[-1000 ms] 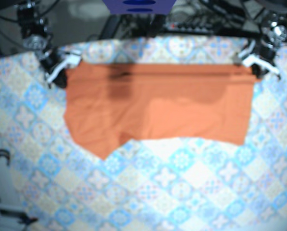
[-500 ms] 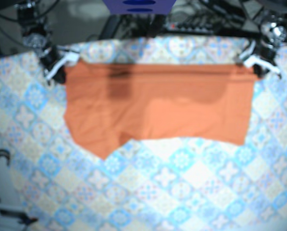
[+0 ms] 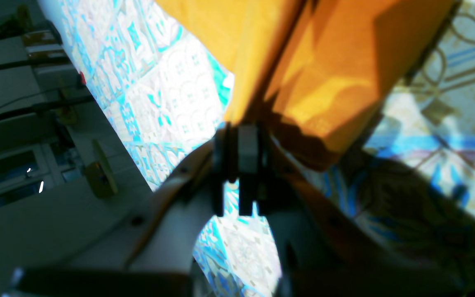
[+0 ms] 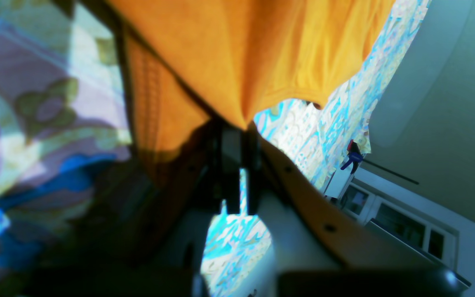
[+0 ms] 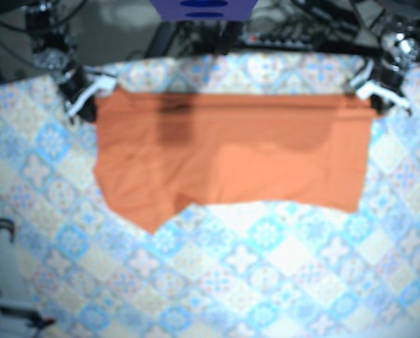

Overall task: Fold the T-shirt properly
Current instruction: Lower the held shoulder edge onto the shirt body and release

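The orange T-shirt lies spread as a broad band on the patterned surface; its far edge runs straight and taut, close to the surface's far rim. The right tool is clenched on the shirt's far corner at one end of that edge, with cloth fanning out from between its closed fingers. The left tool pinches the opposite far corner the same way, the fabric caught at its tips. At both corners shadow falls under the cloth, so it looks raised a little off the surface. The shirt's side edge below the left tool drops nearly straight; the near edge is uneven, dipping to a point on the right tool's side. Beyond that near edge a wide stretch of surface shows; the strips flanking the shirt are narrower.
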You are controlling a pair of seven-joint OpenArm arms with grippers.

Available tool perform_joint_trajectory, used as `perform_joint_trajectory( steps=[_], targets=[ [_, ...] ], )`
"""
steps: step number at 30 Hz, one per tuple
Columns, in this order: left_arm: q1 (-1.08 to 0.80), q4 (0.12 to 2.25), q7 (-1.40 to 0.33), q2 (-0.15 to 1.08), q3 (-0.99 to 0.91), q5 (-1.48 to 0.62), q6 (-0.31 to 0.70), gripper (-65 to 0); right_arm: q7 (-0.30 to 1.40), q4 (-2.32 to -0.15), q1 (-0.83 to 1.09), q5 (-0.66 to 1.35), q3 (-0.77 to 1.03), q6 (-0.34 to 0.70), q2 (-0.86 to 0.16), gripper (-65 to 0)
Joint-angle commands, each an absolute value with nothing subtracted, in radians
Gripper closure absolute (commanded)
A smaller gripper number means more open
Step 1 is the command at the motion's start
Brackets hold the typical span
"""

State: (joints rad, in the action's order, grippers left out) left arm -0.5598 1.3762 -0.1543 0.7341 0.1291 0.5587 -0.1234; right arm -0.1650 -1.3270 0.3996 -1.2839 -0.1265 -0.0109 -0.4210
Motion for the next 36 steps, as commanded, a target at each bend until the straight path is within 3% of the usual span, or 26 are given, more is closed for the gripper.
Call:
perform_joint_trajectory(
  steps=[1,15,22,27,36],
  targets=[
    [-0.550,1.382,-0.170,0.757,0.116,0.558,-0.143,-6.4,-0.154,-1.342,0.397,-1.282,-0.120,-0.028,-0.438,0.0],
    [-0.544,1.380,-0.170,0.757,0.116,0.562,-0.143,-25.3,-0.154,-1.343,0.398,-1.282,-0.120,-0.031,-0.438,-1.7],
    [-0.545,1.380,-0.170,0.757,0.119,0.559,-0.143,-26.1,-0.156,-1.343,0.398,-1.282,-0.120,-0.035,-0.438,-13.0],
    [-0.547,1.380,-0.170,0.757,0.120,0.559,-0.143,-26.1,-0.156,-1.342,0.398,-1.283,-0.120,-0.035,-0.438,-17.6],
    [-0.547,1.380,-0.170,0.757,0.119,0.559,-0.143,-26.1,-0.156,-1.345,0.414,-1.287,-0.114,-0.035,-0.440,-19.5]
  ],
)
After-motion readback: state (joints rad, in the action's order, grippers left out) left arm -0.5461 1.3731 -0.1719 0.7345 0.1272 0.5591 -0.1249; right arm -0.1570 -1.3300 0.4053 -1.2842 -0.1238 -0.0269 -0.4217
